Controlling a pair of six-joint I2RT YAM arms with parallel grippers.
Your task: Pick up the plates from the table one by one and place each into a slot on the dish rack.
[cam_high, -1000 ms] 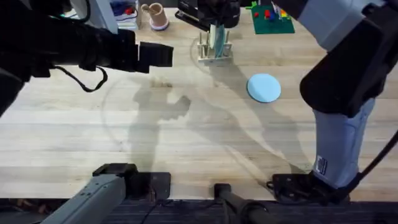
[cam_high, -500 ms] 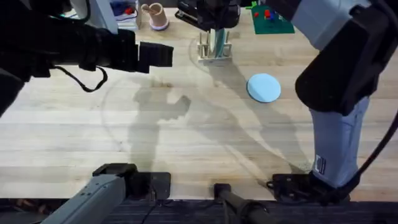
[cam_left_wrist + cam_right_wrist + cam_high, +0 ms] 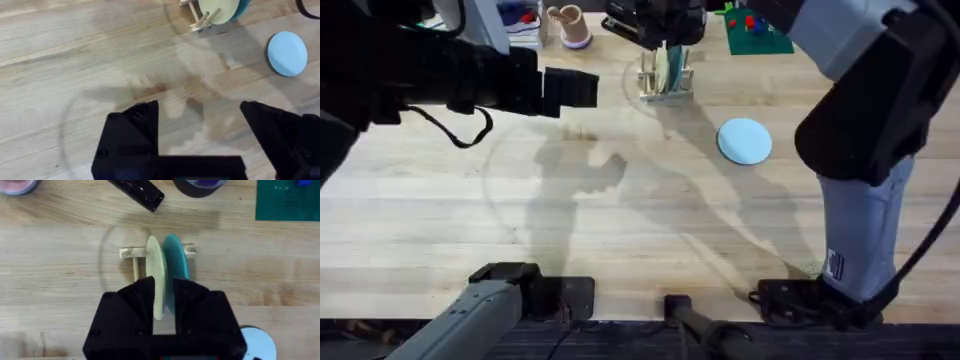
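Note:
The dish rack point(image 3: 665, 88) stands at the far middle of the table point(image 3: 620, 220). A teal plate point(image 3: 176, 262) stands on edge in it. A cream-yellow plate point(image 3: 156, 275) stands upright in the slot beside it, its top rim between the fingers of my right gripper point(image 3: 164, 297), which is opening around it from above point(image 3: 665, 40). The light blue plate point(image 3: 745, 140) lies flat on the table to the right of the rack. My left gripper point(image 3: 200, 135) hovers open and holding nothing above bare wood, left of the rack point(image 3: 200, 20).
A green mat point(image 3: 758, 32) with red and blue pieces lies at the far right. A tan cup point(image 3: 572, 25) stands at the far left, next to a clear tray point(image 3: 518, 15). A black object point(image 3: 137, 190) lies just behind the rack.
My right gripper has sunk a little, bringing the cream-yellow plate lower between the rack's dowels. The left arm and the light blue plate have stayed put.

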